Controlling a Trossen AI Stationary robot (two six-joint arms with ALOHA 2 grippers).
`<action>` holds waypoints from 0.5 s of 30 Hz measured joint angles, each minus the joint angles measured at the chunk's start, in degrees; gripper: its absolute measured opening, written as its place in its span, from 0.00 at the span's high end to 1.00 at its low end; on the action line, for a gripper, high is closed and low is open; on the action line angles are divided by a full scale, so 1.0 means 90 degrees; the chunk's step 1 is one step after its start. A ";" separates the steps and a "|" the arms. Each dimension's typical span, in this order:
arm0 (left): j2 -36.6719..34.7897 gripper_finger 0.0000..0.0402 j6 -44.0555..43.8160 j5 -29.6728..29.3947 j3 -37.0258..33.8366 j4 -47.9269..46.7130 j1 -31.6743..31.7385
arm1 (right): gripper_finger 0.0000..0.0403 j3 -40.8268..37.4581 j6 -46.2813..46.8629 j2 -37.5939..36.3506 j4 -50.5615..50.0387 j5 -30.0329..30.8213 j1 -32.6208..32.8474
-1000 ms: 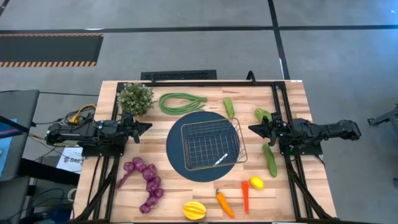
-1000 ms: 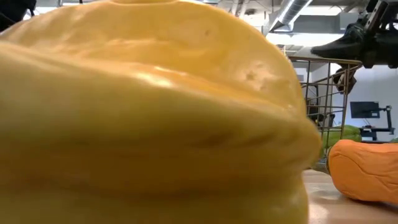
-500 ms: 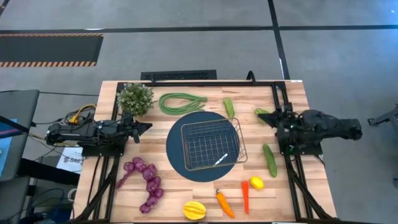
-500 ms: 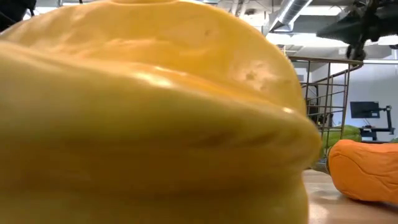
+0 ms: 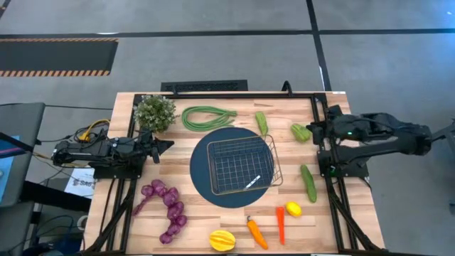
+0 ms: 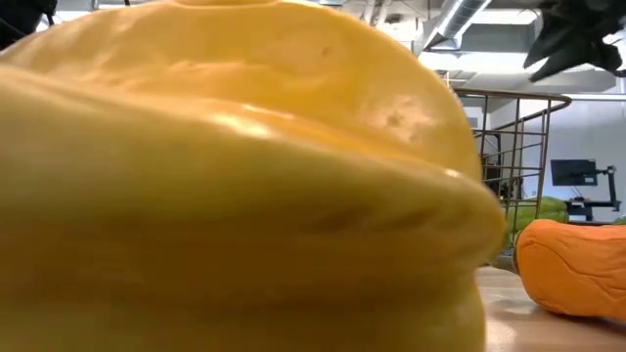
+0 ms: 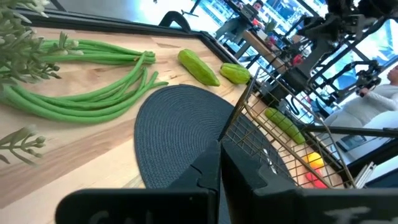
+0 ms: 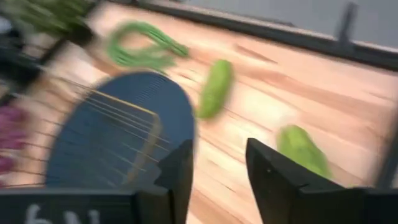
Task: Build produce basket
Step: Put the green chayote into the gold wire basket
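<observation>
The right tool (image 5: 310, 131), fingers parted and empty, nears a short cucumber (image 5: 299, 131): light, hard, slippery; best gripped mid-body.

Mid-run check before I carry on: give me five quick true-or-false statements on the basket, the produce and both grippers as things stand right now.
1. The basket already holds a cucumber. False: nothing lies in it; it stands empty on the dark blue mat.
2. The right gripper is open and holds nothing. True: a gap shows between its fingers in the right wrist view.
3. The green bean bundle lies beside the potted plant. True.
4. The left gripper is shut on the purple grape string. False: it is shut but empty, hanging left of the mat, with the grapes apart from it.
5. The right gripper hangs over the lemon. False: it is near the short green cucumber at the table's far right.
</observation>
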 joint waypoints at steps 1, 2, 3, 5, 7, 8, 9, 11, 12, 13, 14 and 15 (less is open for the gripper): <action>0.0000 1.00 0.0000 0.0000 0.0000 0.0000 0.0000 | 0.54 0.0072 0.0013 0.0190 -0.0119 -0.0049 -0.0127; 0.0001 1.00 0.0000 0.0000 -0.0001 0.0000 0.0000 | 0.52 0.0140 0.0032 0.0356 -0.0209 -0.0085 -0.0270; 0.0002 1.00 0.0000 0.0000 -0.0001 0.0000 0.0000 | 0.50 0.0190 0.0064 0.0508 -0.0298 -0.0105 -0.0427; 0.0001 1.00 0.0000 0.0007 0.0000 0.0000 0.0000 | 0.46 0.0250 0.0126 0.0796 -0.0427 -0.0250 -0.0758; 0.0001 1.00 0.0000 0.0008 -0.0001 0.0000 0.0000 | 0.44 0.0275 0.0033 0.1057 -0.0403 -0.0395 -0.1142; 0.0002 1.00 0.0000 0.0012 -0.0002 0.0000 0.0000 | 0.43 0.0275 -0.0114 0.1169 -0.0404 -0.0545 -0.1338; 0.0000 1.00 0.0000 0.0037 -0.0002 0.0002 0.0000 | 0.43 0.0275 -0.0267 0.1285 -0.0409 -0.0721 -0.1557; 0.0002 1.00 0.0000 0.0062 0.0000 0.0000 -0.0002 | 0.43 0.0275 -0.0681 0.1519 -0.0355 -0.1119 -0.2033; 0.0002 1.00 0.0000 0.0113 -0.0002 0.0002 0.0000 | 0.43 0.0275 -0.0907 0.1655 -0.0320 -0.1357 -0.2291; 0.0002 1.00 -0.0001 0.0159 -0.0002 0.0000 0.0000 | 0.43 0.0275 -0.1140 0.1795 -0.0255 -0.1578 -0.2538; 0.0002 1.00 0.0000 0.0212 0.0000 0.0000 -0.0001 | 0.43 0.0275 -0.1391 0.1941 -0.0144 -0.1809 -0.2799; 0.0002 1.00 0.0000 0.0226 -0.0001 0.0002 0.0000 | 0.43 0.0275 -0.1639 0.2090 -0.0020 -0.2022 -0.3056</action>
